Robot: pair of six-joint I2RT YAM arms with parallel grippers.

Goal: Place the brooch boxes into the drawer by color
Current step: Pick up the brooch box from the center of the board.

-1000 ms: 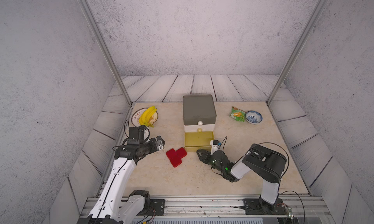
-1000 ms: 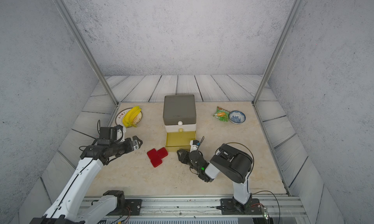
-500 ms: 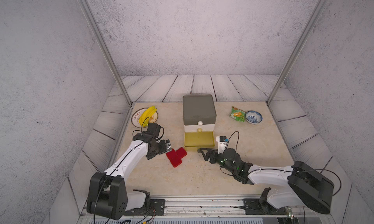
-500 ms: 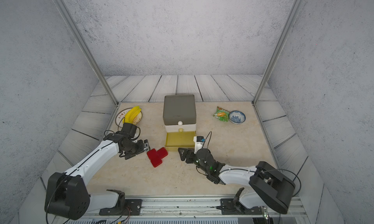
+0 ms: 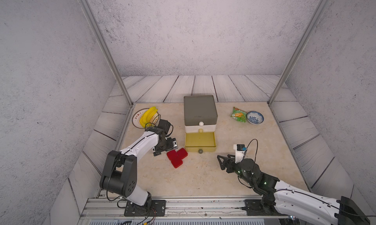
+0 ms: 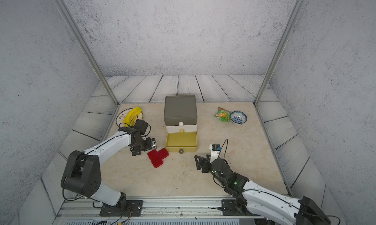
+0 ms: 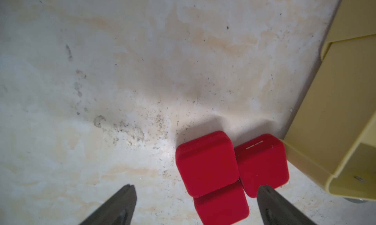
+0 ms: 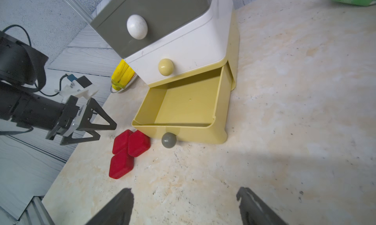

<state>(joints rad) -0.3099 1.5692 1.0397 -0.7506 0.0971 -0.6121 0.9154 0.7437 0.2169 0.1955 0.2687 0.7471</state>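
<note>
Marbled bench [image 5: 203, 179]: red brooch boxes [image 5: 176, 156] just ahead of left end effector [image 8: 107, 130]; right end effector [image 5: 220, 163] faces drawer [image 5: 191, 149]; both spread apart.

Contents of the closed grey tier [image 5: 200, 110] and white tier [image 5: 209, 128] out of sight.

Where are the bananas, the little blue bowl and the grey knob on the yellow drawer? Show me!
bananas [image 5: 149, 116]: in a top view, on the middle of the bunch.
blue bowl [image 5: 255, 118]: in a top view, on its patterned inside.
grey knob [image 8: 168, 140]: in the right wrist view, on its round front.
</note>
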